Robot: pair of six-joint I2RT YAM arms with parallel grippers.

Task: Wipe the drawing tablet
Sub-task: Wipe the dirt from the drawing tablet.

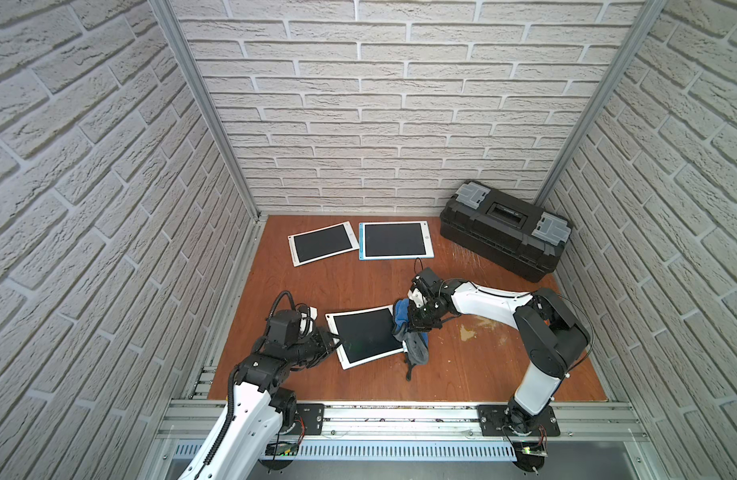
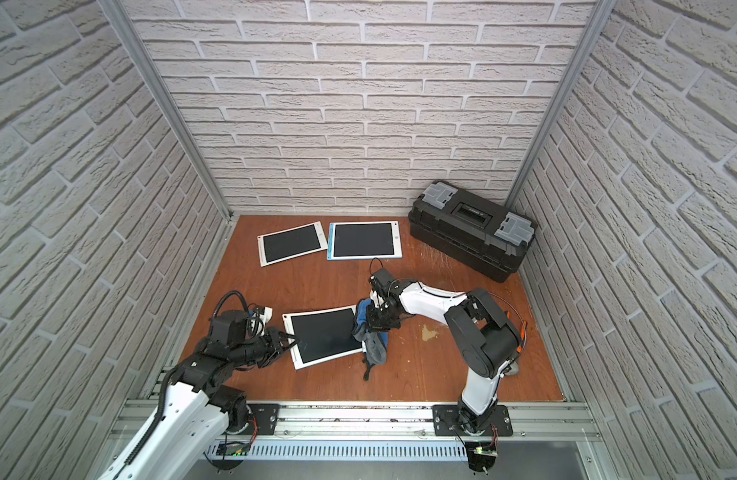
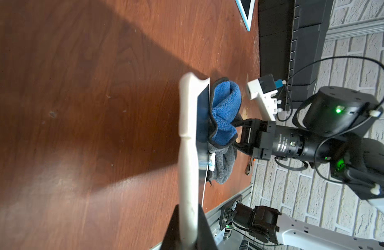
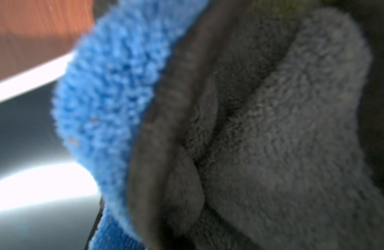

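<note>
In both top views the drawing tablet [image 1: 364, 334] lies well apart from the toolbox [image 1: 504, 228], nearer the arms. The left gripper [image 1: 333, 340] pinches its side far from the toolbox; the right gripper [image 1: 413, 322] pinches a blue-and-grey cloth [image 1: 419, 348] at its near side. The left wrist view shows the white rim [image 3: 187, 129] squeezed in that claw. The right wrist view is mostly cloth [image 4: 113, 97]. It looks like the wiping step — next, I think, drag the cloth across the screen [image 4: 24, 134], away from the toolbox.

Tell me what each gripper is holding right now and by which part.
Left gripper pinches the near tablet by its white side frame; right gripper clamps the cloth at its bunched middle.
</note>
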